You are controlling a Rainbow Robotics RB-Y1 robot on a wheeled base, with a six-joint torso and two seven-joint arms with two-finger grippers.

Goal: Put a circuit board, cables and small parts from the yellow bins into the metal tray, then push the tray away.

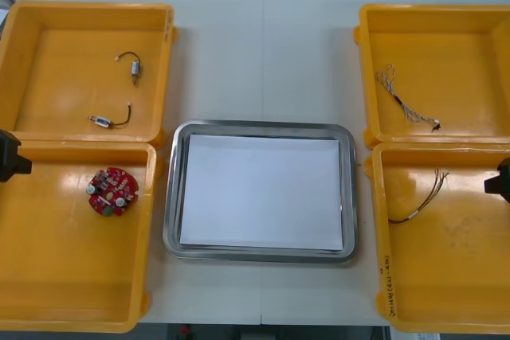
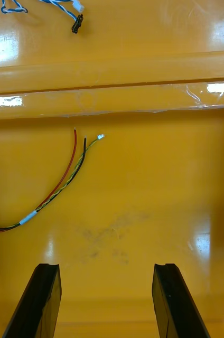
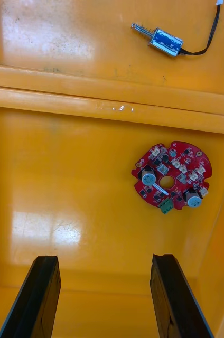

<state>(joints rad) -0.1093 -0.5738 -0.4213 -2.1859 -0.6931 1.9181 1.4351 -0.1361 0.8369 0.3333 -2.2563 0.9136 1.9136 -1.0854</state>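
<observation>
A round red circuit board (image 1: 111,191) (image 3: 172,177) lies in the near left yellow bin (image 1: 48,292). My left gripper (image 1: 9,157) (image 3: 101,296) hangs open over that bin's outer side, the board ahead of its fingers. Two small metal parts (image 1: 135,68) (image 1: 101,121) (image 3: 165,41) rest in the far left bin. The metal tray (image 1: 175,197), white inside, sits at the table's middle. A red and yellow cable (image 1: 421,201) (image 2: 59,185) lies in the near right bin, ahead of my open right gripper (image 1: 500,181) (image 2: 106,301). A twisted blue and white cable (image 1: 406,105) (image 2: 43,5) is in the far right bin.
The ridge where the two left bins meet (image 3: 112,97) stands beyond the board. A like ridge between the right bins (image 2: 112,87) stands beyond the red and yellow cable. Bare table (image 1: 263,53) lies beyond the tray.
</observation>
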